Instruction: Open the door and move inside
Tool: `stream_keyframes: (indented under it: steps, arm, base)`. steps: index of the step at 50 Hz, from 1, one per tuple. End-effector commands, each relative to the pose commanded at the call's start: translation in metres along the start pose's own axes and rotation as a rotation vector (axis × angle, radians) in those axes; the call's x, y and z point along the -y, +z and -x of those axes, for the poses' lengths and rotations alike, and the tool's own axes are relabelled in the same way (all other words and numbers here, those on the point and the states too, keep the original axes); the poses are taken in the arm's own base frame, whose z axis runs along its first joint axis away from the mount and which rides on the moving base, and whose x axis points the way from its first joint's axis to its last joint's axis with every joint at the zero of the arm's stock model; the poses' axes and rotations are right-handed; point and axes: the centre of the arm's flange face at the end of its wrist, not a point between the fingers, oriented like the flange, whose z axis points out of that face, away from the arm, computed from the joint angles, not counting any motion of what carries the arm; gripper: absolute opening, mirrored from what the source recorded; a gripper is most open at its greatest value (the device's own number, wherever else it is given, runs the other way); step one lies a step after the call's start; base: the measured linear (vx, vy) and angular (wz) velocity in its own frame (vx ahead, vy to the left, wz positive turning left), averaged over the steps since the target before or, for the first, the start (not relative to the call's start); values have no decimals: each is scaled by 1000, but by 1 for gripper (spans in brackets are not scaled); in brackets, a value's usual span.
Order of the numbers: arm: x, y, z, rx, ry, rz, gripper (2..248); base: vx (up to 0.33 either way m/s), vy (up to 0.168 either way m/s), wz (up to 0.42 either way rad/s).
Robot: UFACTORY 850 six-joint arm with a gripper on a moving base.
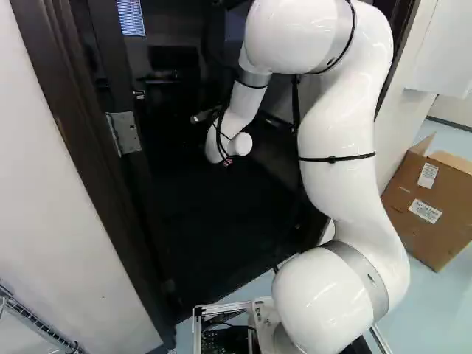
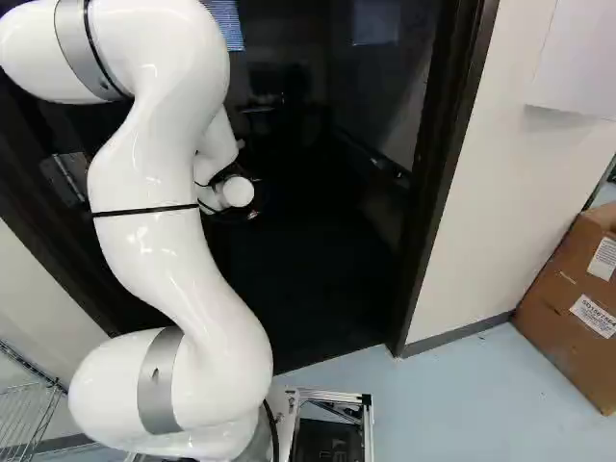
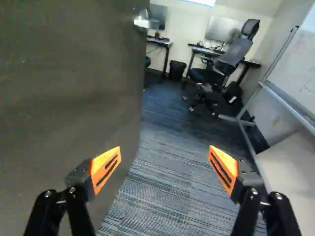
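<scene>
Wrist view, 12 o'clock taken as dead ahead of the gripper (image 3: 165,164): its two fingers stood spread wide, orange pads (image 3: 105,169) apart, with nothing pinched and striped carpet (image 3: 162,182) showing beyond the gap. The door (image 3: 64,98) stood open, its broad dark face filling the sector from 9 to 11 o'clock, just beside one finger; contact could not be judged. A metal handle (image 3: 142,22) showed near its far edge, a little short of 12 o'clock. Further in, a waste bin (image 3: 177,70) stood at 12 o'clock, an office chair (image 3: 224,64) in front of a desk at 1 o'clock, and a whiteboard (image 3: 298,64) at 2 o'clock.

Base views, clock read about each view's middle: the white arm (image 1: 339,133) rose from its joint at 6 o'clock and reached ahead into the doorway. Fingers could not be made out there against the dark. A hinge (image 1: 124,133) sat at 10 o'clock in the left base view; the opposite door frame (image 2: 452,173), at 2 o'clock in the right one. A cardboard box (image 2: 577,308) rested on the pale floor (image 2: 452,395) at 4 o'clock, right base view.
</scene>
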Motion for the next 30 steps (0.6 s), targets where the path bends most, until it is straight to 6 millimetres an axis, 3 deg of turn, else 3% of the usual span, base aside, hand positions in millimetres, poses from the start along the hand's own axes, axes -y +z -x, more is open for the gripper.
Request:
stream_keyframes:
  steps: [30]
  arm:
    - [-22, -55, 16, 36, 37, 72, 247]
  base:
    - [0, 0, 0]
